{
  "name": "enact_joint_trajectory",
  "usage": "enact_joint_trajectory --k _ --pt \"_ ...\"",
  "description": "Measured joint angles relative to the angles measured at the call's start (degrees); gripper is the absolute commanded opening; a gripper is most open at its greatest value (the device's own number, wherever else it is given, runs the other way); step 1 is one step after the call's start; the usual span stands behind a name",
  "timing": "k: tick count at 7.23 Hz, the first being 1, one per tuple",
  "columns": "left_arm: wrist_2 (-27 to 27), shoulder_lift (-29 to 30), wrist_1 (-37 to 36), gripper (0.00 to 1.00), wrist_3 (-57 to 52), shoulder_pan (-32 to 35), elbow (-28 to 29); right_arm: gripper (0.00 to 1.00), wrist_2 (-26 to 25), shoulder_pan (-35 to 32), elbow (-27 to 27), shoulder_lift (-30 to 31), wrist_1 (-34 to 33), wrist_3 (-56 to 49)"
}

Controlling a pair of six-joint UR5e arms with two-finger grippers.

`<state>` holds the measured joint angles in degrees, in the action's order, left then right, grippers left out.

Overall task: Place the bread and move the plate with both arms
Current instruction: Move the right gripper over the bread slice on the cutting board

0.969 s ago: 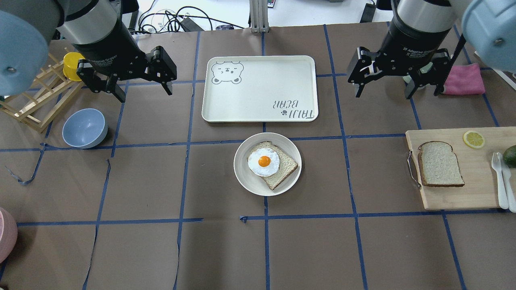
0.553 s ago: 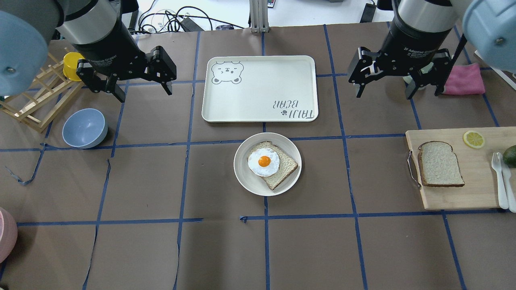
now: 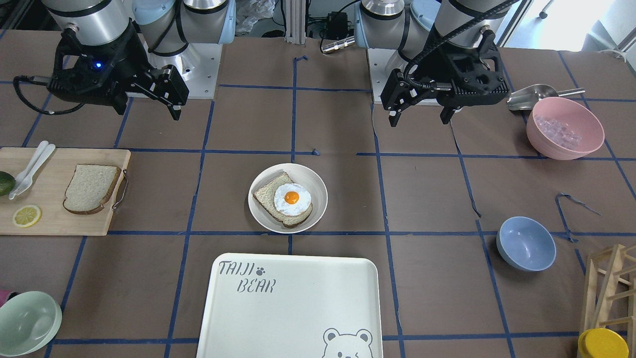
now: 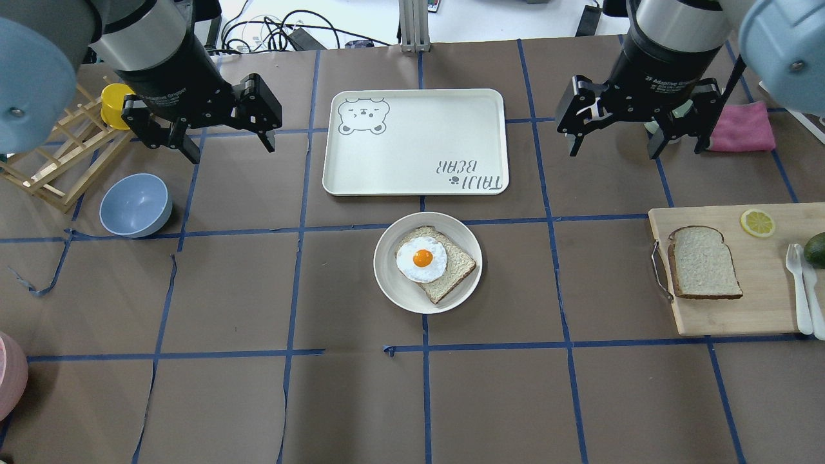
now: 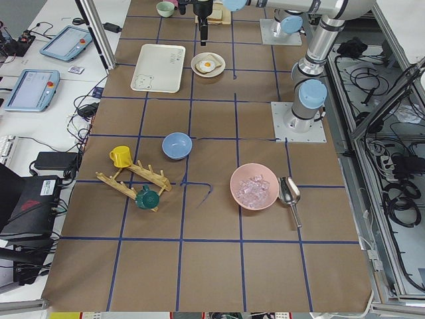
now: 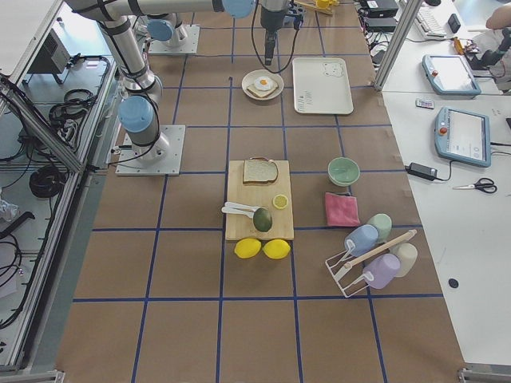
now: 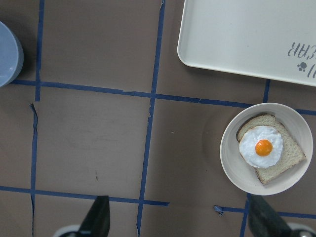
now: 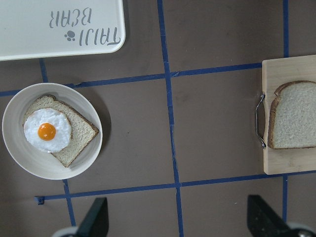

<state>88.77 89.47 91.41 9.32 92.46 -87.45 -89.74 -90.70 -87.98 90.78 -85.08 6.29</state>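
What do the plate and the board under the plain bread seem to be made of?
The plate: likely matte plastic or ceramic, off-white, with little shine. The board: wood, judging by its pale tan grain; its end handle looks like metal wire.

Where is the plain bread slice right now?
In the overhead view the bread lies far right, on the wooden cutting board beside its metal handle.

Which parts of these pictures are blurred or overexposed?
Left wrist view: the left hand, at the bottom edge, is out of focus; the plate is sharp. Right wrist view: the right hand blurs likewise. Front-facing view: the top right corner is washed out.
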Motion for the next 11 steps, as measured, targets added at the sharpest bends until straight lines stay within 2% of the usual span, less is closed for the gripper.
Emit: enact_joint_trajectory --k 8,11 --pt "0.01 0.06 0.0 1.0 0.0 0.0 0.0 1.0 -0.44 2.07 -1.52 -1.93 0.03 0.65" --pt "0.0 0.25 0.0 1.0 0.0 0.0 0.0 1.0 -1.37 7.62 -6.31 -5.63 -3.81 0.5"
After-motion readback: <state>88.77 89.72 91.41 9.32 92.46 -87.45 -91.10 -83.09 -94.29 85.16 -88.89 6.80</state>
